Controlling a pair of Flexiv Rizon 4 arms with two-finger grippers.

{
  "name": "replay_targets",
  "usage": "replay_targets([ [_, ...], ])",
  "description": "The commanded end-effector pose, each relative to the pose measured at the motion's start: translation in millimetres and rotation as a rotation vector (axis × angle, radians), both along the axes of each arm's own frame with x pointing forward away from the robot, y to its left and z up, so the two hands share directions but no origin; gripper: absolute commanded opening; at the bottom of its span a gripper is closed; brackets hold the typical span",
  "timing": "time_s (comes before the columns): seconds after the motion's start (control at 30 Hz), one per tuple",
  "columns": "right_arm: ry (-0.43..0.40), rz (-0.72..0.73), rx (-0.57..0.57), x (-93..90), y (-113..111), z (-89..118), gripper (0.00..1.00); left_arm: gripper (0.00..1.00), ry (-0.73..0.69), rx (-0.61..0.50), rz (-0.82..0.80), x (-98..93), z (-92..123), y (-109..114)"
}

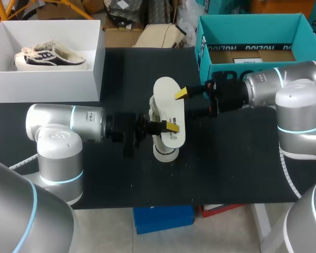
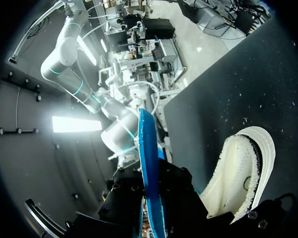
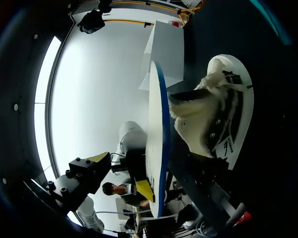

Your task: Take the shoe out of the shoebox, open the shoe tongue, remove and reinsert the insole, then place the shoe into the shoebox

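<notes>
Insole (image 1: 171, 108) is clamped face-up in the left gripper (image 1: 167, 126), above the shoe (image 1: 164, 152) lying mid-bench (image 1: 242, 168). Right gripper (image 1: 194, 103) fingers stand wide apart astride the insole.

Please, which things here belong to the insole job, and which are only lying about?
In the job: insole, gripped by the left gripper; shoe under it; right gripper, open, at the insole; white shoebox.
Lying about: teal box; second shoe inside the white shoebox.
</notes>
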State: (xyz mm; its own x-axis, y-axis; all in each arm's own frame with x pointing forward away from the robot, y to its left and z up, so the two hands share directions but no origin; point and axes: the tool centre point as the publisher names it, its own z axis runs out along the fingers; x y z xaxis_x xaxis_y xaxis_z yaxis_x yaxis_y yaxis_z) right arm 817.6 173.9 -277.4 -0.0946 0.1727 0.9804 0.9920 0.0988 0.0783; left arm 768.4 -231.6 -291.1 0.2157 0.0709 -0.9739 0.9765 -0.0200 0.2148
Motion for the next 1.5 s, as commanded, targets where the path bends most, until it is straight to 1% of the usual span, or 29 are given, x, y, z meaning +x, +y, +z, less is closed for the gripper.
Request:
replay_targets([
  [0.03, 0.000, -0.002, 0.004, 3.3, 8, -3, 1.00, 0.00, -0.003, 0.002, 0.005, -1.2, 0, -1],
  [0.3, -0.001, -0.001, 0.009, 8.3, 18, -3, 1.00, 0.00, -0.003, 0.002, 0.005, -1.2, 0, -1],
  [0.37, -0.002, 0.003, 0.009, 9.4, 20, -3, 0.98, 0.00, -0.003, 0.002, 0.005, -1.2, 0, -1],
  [0.4, -0.002, 0.004, 0.010, 9.9, 20, -3, 0.90, 0.00, -0.003, 0.002, 0.005, -1.2, 0, -1],
  [0.43, -0.001, 0.005, 0.010, 10.1, 21, -3, 0.55, 0.00, -0.003, 0.002, 0.005, -1.2, 0, -1],
  [0.47, -0.001, 0.006, 0.011, 10.3, 22, -3, 0.40, 0.00, -0.003, 0.002, 0.005, -1.2, 0, -1],
  [0.53, 0.003, 0.011, 0.011, 10.3, 23, -5, 0.00, 0.00, -0.003, 0.002, 0.005, -1.2, 0, -1],
  [0.57, 0.003, 0.033, 0.010, 9.5, 25, -7, 0.00, 0.00, -0.003, 0.002, 0.005, -1.2, 0, -1],
  [1.0, 0.003, 0.033, 0.010, 9.5, 25, -7, 0.00, 0.00, -0.003, 0.002, 0.005, -1.2, 0, -1],
  [1.1, 0.003, 0.033, 0.010, 9.5, 25, -7, 0.00, 0.00, -0.004, 0.053, 0.059, -1.1, 1, 0],
  [1.13, 0.003, 0.033, 0.010, 9.5, 25, -7, 0.00, 0.00, 0.030, 0.096, 0.106, -1.0, 2, 1],
  [1.17, 0.003, 0.033, 0.010, 9.5, 25, -7, 0.00, 1.00, 0.022, 0.134, 0.119, -1.9, 3, 3],
  [1.2, 0.003, 0.033, 0.010, 9.5, 25, -7, 0.00, 1.00, 0.024, 0.172, 0.130, -3.8, 4, 3],
  [1.23, 0.003, 0.033, 0.010, 9.5, 25, -7, 0.00, 1.00, 0.040, 0.274, 0.178, -7.7, 5, 7],
  [1.27, 0.003, 0.033, 0.010, 9.5, 25, -7, 0.00, 1.00, 0.051, 0.328, 0.197, -10.7, 7, 11],
  [1.33, 0.003, 0.033, 0.010, 9.5, 25, -7, 0.00, 1.00, 0.089, 0.499, 0.248, -16.8, 10, 20],
  [1.4, 0.003, 0.033, 0.010, 9.5, 25, -7, 0.00, 1.00, 0.139, 0.624, 0.264, -24.1, 14, 30],
  [1.43, 0.003, 0.033, 0.010, 9.5, 25, -7, 0.00, 1.00, 0.128, 0.708, 0.287, -27.0, 16, 34],
  [1.5, 0.003, 0.033, 0.010, 9.5, 25, -7, 0.00, 1.00, 0.160, 0.831, 0.316, -32.1, 21, 43],
])
